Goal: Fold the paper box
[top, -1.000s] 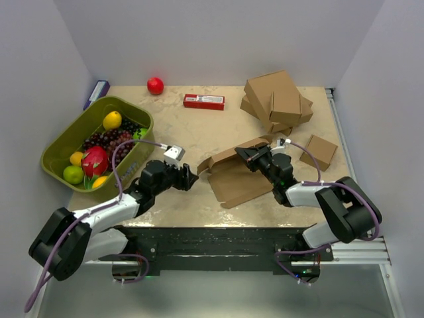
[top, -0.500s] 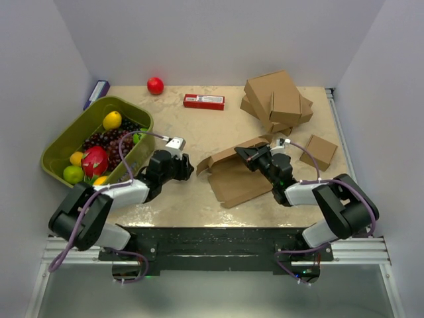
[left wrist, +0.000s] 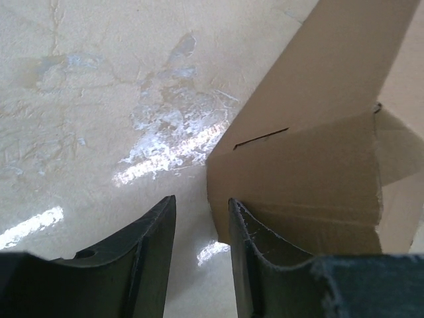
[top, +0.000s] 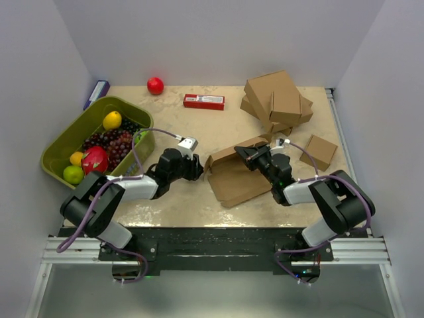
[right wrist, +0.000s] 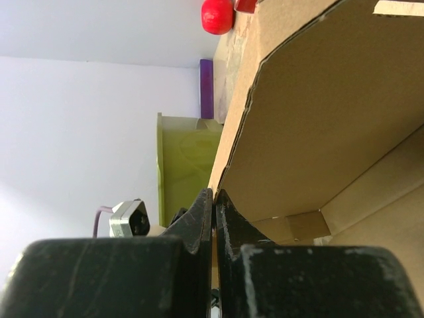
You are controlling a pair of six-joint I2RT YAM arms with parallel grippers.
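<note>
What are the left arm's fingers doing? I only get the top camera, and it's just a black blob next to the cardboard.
Observer: The left wrist camera shows the left fingers standing apart. The corner of a paper box flap sits right at the gap, and it isn't pinched.
Operator: Is the other arm holding the box?
Observer: Yes. On the right wrist camera the right fingers are squeezed shut on the thin edge of a raised flap.
</note>
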